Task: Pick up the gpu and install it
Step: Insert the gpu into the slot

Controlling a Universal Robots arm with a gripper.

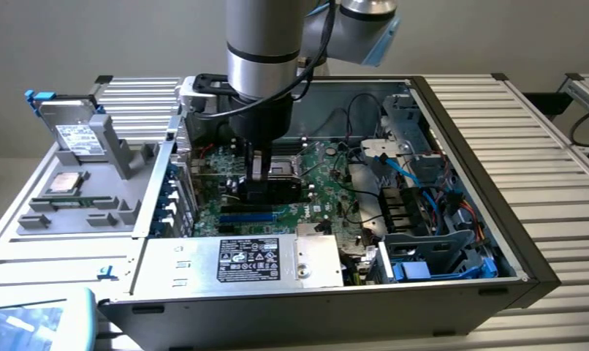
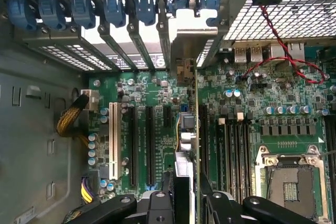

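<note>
The gpu stands on edge between my fingers, directly over the motherboard. Its silver end bracket reaches up to the row of blue slot latches at the case's rear wall. My gripper is shut on the card's near end. Black expansion slots and a white slot lie just beside the card. In the exterior view my gripper hangs low inside the open computer case, with the dark gpu under it just above the board.
A power supply with a black label fills the case's near side. Blue cables and a drive cage sit toward the exterior view's right. A grey tray holding a drive stands outside the case. The CPU socket and a red wire lie close by.
</note>
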